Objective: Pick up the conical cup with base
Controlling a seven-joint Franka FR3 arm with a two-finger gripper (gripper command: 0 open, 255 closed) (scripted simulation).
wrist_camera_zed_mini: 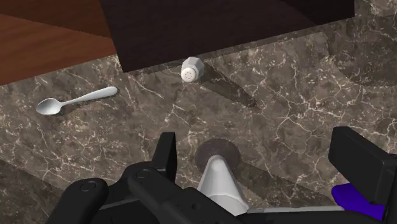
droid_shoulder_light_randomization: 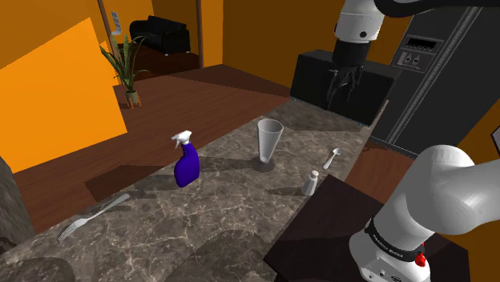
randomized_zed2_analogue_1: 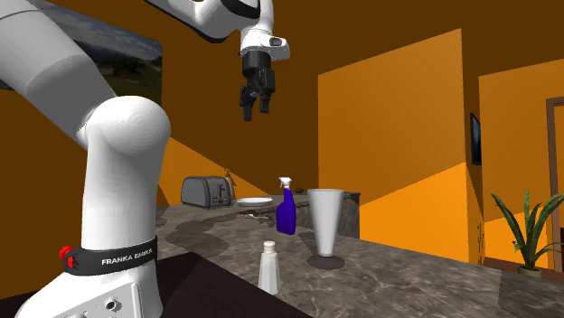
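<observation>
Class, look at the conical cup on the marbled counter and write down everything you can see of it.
The conical cup is plain pale grey, and its material is unclear. Its wide open mouth faces up, and the body tapers down to a dark round disc base. It stands upright on the marbled counter, apart from a blue spray bottle and a white shaker, touching neither. The gripper hangs high above it with jaws open, so nothing holds it.
</observation>
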